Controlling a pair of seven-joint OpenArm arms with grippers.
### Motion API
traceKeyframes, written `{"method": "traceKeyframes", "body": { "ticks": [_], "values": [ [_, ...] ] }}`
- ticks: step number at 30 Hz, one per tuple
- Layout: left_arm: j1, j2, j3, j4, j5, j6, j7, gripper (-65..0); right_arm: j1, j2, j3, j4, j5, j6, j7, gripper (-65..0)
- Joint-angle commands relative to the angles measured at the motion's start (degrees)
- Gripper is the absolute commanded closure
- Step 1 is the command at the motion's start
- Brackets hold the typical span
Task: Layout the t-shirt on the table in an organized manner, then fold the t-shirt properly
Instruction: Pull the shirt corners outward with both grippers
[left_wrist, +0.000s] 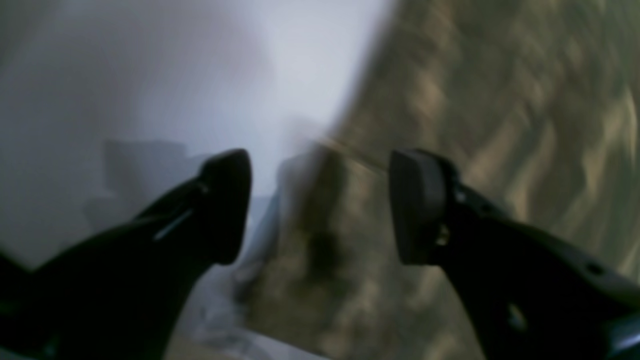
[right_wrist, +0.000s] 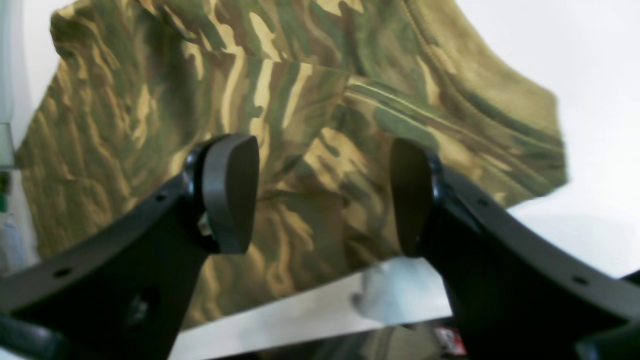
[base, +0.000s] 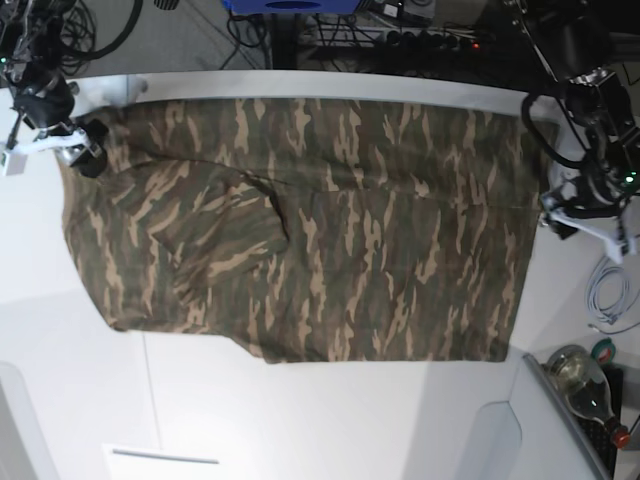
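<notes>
The camouflage t-shirt (base: 350, 250) lies spread wide across the white table (base: 300, 420), with one flap folded over its left part (base: 230, 220). My right gripper (base: 85, 150) hovers at the shirt's far left corner. In the right wrist view it (right_wrist: 325, 195) stands open above the cloth (right_wrist: 125, 100), nothing between its pads. My left gripper (base: 560, 215) is at the shirt's right edge. The left wrist view is blurred; there its jaws (left_wrist: 320, 200) are wide apart over the cloth edge (left_wrist: 500, 100), beside bare table (left_wrist: 250, 60).
A glass bottle (base: 580, 380) lies off the table's right edge, and a coiled white cable lies on the table near its right side. Dark cables and gear crowd the floor beyond the far edge (base: 400, 30). The table's curved edge (base: 520, 400) runs at the lower right.
</notes>
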Motion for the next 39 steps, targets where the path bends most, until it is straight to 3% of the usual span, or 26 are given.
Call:
{"method": "traceKeyframes", "body": {
  "ticks": [1,4,6,8,13,16,21,25,33,39],
  "values": [
    [-0.6,-1.2,-1.5,1.7,-0.3,0.1,-0.7,-44.3,0.0,0.7,0.1,1.0,-0.6,0.6,0.9,-38.4],
    [3.1,0.0,-2.1,6.8,-0.4,-0.2,-0.4,-37.4,0.4,0.7,0.1,0.9,-3.6,0.6,1.1,-38.3],
    [6.9,3.3,-2.1,11.5,-0.4,-0.2,-0.8,-21.6,0.8,0.9,0.1,0.8,-3.8,0.6,1.2,-37.7],
    [9.9,6.4,-2.1,14.7,-0.4,-0.2,-0.8,0.0,1.1,0.9,0.1,0.8,-3.9,0.7,1.2,-31.1],
    [13.0,9.9,-2.1,14.9,-0.4,-0.2,-0.8,0.0,2.8,1.0,0.1,-1.2,-3.9,0.7,1.0,0.0],
    [12.7,9.9,-2.1,10.5,-0.2,-0.2,-2.1,0.0,5.0,2.4,0.2,-6.6,-4.0,0.7,0.9,-2.1],
    [13.0,8.0,-0.3,-0.2,0.1,-0.2,-12.6,0.0,7.1,3.2,0.2,-14.6,-4.0,0.7,1.3,0.0],
    [13.1,6.0,2.0,-5.5,0.1,-0.1,-14.1,0.0,5.5,3.1,0.2,-14.8,-4.0,0.6,1.3,0.0],
    [14.6,5.7,2.0,1.0,0.0,-0.1,-13.8,0.0,5.2,3.1,0.2,-13.3,-4.0,0.6,1.3,0.0],
    [15.9,5.7,2.0,10.7,0.0,0.0,-13.8,0.0,4.4,3.0,0.3,-1.0,-4.0,0.3,0.8,0.0]
  ]
}}
